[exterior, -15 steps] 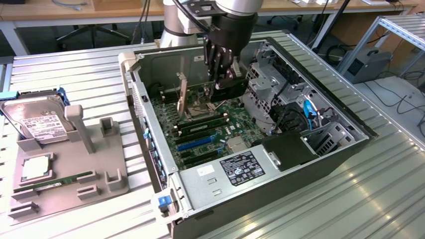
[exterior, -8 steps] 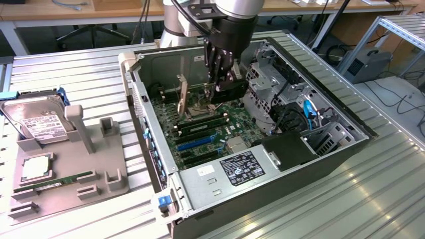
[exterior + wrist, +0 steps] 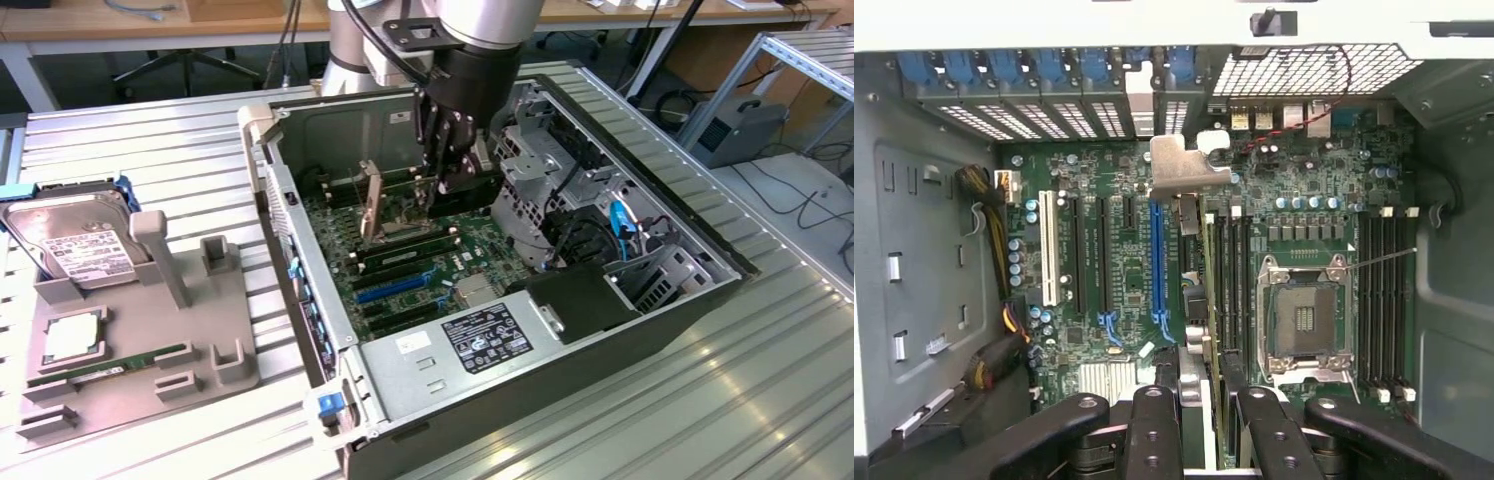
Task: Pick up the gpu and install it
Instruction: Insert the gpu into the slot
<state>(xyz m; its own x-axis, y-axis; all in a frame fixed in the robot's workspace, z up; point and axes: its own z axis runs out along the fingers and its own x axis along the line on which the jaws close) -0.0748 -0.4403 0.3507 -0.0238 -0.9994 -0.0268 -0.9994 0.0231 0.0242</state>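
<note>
**Install step: gpu clamped, hanging over the slots, not seated.**
Your gripper [image 3: 447, 190] is down inside the case [image 3: 694, 300], jaws clamped on the gpu [image 3: 1203, 270], one finger [image 3: 1154, 415] on each face. In the exterior view the card sits toward 12 o'clock of the board [image 3: 400, 285]; the parts tray [image 3: 127, 385] lies at 9 o'clock of the case. On the wrist view the card runs edge-on just beside the blue slot [image 3: 1156, 265], apparently not over it. Can't tell which slot you're aiming at. Next move, I'd judge: line the edge up with the slot, bring the bracket [image 3: 1176, 165] against the rear openings, then push straight down. The gpu looks like a thin green board with a bent silver bracket tab at the far end, held upright; cooler not visible from here.
</note>
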